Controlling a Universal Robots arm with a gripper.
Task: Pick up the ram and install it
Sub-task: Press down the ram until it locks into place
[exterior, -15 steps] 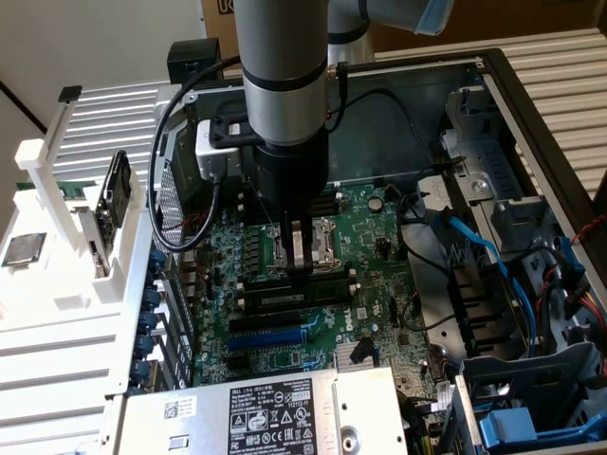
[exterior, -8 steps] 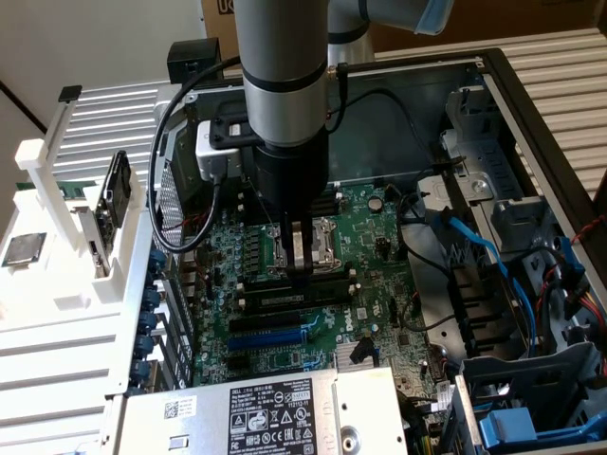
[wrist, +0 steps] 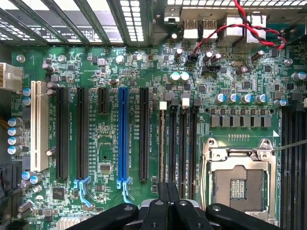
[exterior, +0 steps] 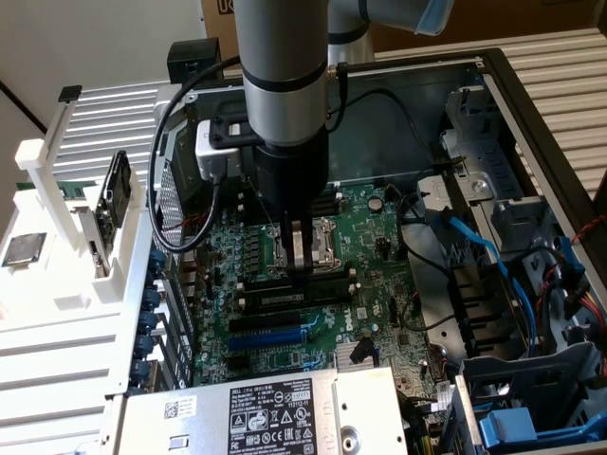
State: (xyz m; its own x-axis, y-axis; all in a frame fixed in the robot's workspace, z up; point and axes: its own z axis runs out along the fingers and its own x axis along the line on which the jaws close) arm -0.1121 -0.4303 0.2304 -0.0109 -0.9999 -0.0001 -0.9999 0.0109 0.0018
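Claw [wrist: 168,201] pressed together, empty, low over the memory slots [wrist: 176,139]; ram apparently not yet installed.

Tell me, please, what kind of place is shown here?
Probably an electronics assembly or repair workbench: an open computer case lies on its side, exposing a green motherboard with an empty processor socket, and a robot arm reaches into it.

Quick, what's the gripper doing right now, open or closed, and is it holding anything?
Gripper: closed, fingers together, down over the motherboard by the memory slots. It isn't holding anything.
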